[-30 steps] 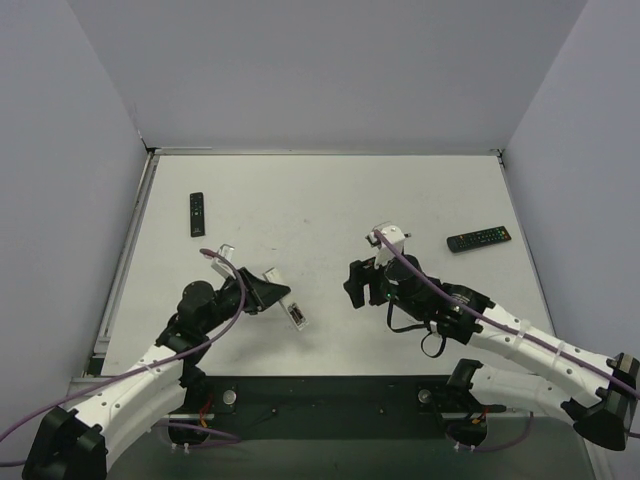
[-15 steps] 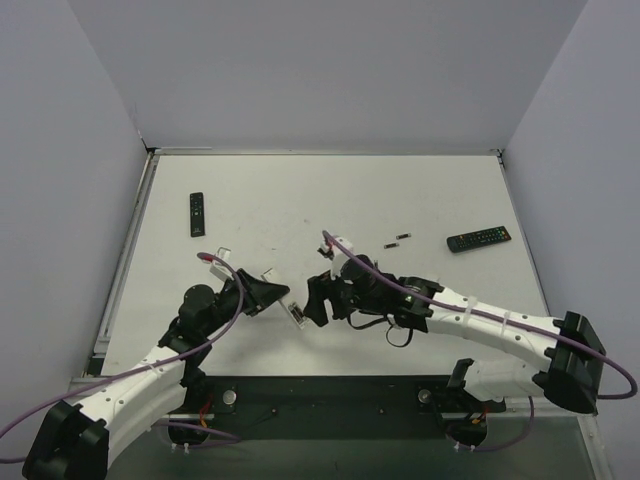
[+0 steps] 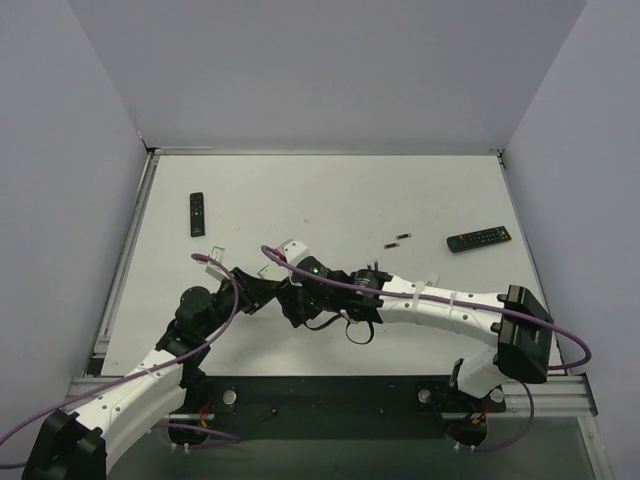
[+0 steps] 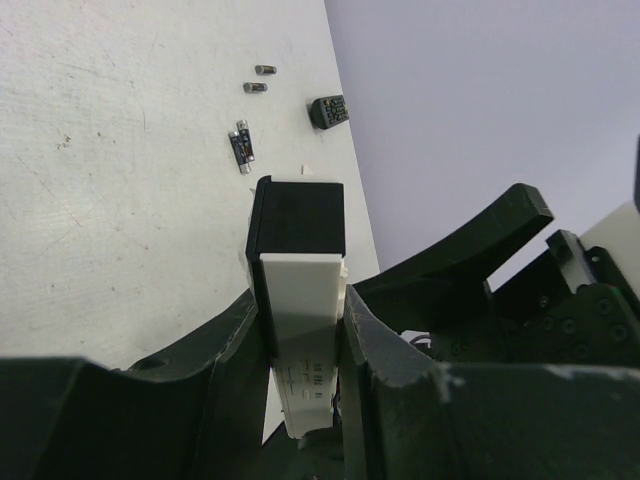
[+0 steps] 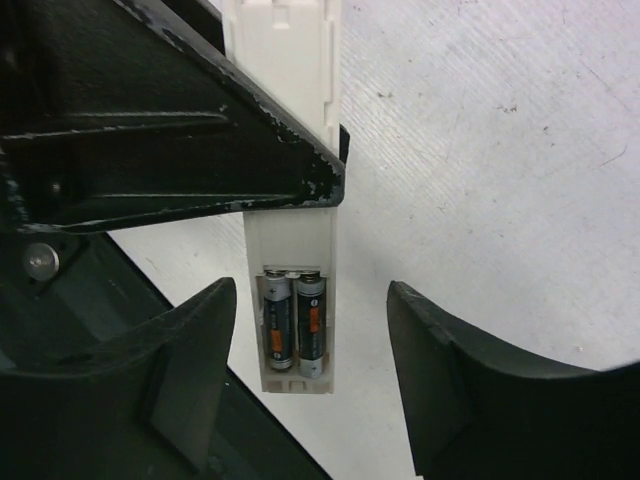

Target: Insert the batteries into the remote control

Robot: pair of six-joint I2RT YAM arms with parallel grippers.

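My left gripper [image 4: 302,300] is shut on the white remote control [image 4: 297,255] and holds it off the table, black end outward. In the right wrist view the remote control [image 5: 292,215] shows its open back compartment with two batteries [image 5: 296,330] lying side by side inside. My right gripper [image 5: 315,350] is open, with one finger on each side of that battery end and touching neither side. From above, the right gripper [image 3: 293,303] covers the remote beside the left gripper [image 3: 266,291]. Two loose batteries [image 4: 260,78] lie on the table further off.
One black remote [image 3: 197,213] lies at the far left and another [image 3: 478,238] at the right, with small loose batteries [image 3: 400,239] left of it. Two more loose batteries lie side by side on the table beyond the held remote. Walls close in on three sides.
My right arm has swung left from the table's middle to the remote in the left gripper, and its jaws have narrowed slightly. The left arm has held still.
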